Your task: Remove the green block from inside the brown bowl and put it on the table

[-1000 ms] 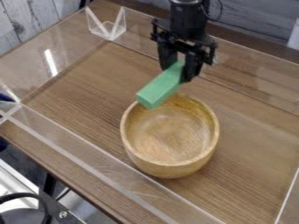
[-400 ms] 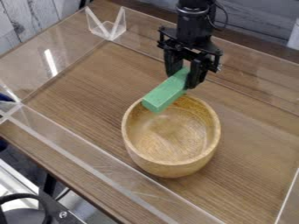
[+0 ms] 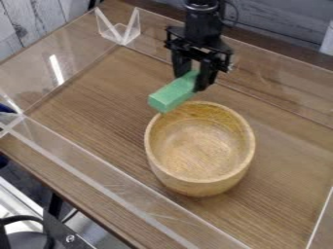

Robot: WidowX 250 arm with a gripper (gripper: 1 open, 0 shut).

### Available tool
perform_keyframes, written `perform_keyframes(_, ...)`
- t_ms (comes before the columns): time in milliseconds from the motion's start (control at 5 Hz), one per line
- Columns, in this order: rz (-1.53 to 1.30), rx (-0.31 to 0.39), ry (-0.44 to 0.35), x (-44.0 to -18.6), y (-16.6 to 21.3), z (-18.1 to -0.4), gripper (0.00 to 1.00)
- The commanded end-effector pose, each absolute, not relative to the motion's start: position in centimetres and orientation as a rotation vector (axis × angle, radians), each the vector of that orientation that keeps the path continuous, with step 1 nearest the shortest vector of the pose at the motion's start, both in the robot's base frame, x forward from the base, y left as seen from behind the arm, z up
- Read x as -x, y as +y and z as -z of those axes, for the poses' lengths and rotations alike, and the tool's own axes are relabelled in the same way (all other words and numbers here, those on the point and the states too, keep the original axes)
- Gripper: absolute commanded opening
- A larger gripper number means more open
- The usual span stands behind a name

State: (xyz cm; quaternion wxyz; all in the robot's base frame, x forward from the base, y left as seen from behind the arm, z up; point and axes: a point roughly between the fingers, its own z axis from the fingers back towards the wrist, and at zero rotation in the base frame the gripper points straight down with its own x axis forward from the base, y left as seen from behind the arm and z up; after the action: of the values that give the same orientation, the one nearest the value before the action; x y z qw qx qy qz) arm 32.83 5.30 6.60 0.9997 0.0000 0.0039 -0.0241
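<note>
My gripper (image 3: 196, 78) points straight down and is shut on the upper end of the green block (image 3: 170, 95). The block is a bright green bar that hangs tilted, its lower end toward the left. It is held just outside the far left rim of the brown bowl (image 3: 200, 148), above the table (image 3: 92, 107); I cannot tell whether its lower end touches the wood. The light wooden bowl sits in front of the gripper and its inside is empty.
Low clear acrylic walls (image 3: 78, 160) edge the tabletop at the front and left. A small clear acrylic piece (image 3: 120, 24) stands at the back left. Bare wood lies to the left of the bowl.
The gripper has carried the green block to the left, from over the bowl's rim to outside it. The bowl has shifted slightly to the right.
</note>
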Motion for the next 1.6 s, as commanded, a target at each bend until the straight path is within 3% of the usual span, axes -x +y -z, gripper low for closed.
perform_keyframes(0, 0.052, -0.016, -0.049, -33.8, 6.5, -7.7, 0.00)
perform_keyframes(200, 0.054, -0.014, -0.041, -33.8, 6.6, -7.0, 0.00)
perform_keyframes(1000, -0.017, -0.016, -0.115, -34.4, 9.8, -9.6, 0.00)
perform_keyframes(1400, -0.033, -0.013, -0.118, -35.1, 11.0, -8.3, 0.00)
